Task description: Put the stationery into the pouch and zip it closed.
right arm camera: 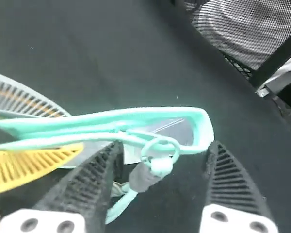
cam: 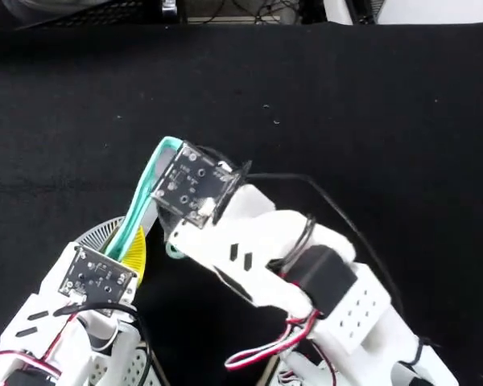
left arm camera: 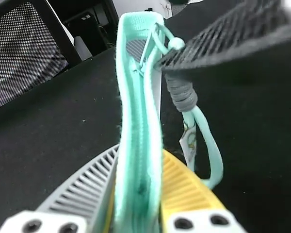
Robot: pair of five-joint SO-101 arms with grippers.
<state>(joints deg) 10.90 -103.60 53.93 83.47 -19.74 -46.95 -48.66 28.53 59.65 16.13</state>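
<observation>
A mint-green pouch [cam: 149, 189] is held up on edge above the black table. My left gripper [left arm camera: 140, 158] is shut on its near end, the grey finger [left arm camera: 87, 179] on one side and the yellow finger [left arm camera: 184, 187] on the other. At the pouch's far end [right arm camera: 194, 121] hangs the zip pull, a small mint ball [right arm camera: 160, 167] on a grey cord [left arm camera: 182, 92] with a mint loop [left arm camera: 211, 155]. My right gripper [right arm camera: 165, 148] is open, its black fingers [right arm camera: 94, 179] straddling that pull without closing on it. The right arm [cam: 258, 241] covers this spot from above.
Black cloth [cam: 370, 121] covers the whole table, with free room at the back and right. A mesh chair back [left arm camera: 19, 58] stands beyond the table edge. A red-and-white cable bundle [cam: 266, 346] hangs by the right arm's base.
</observation>
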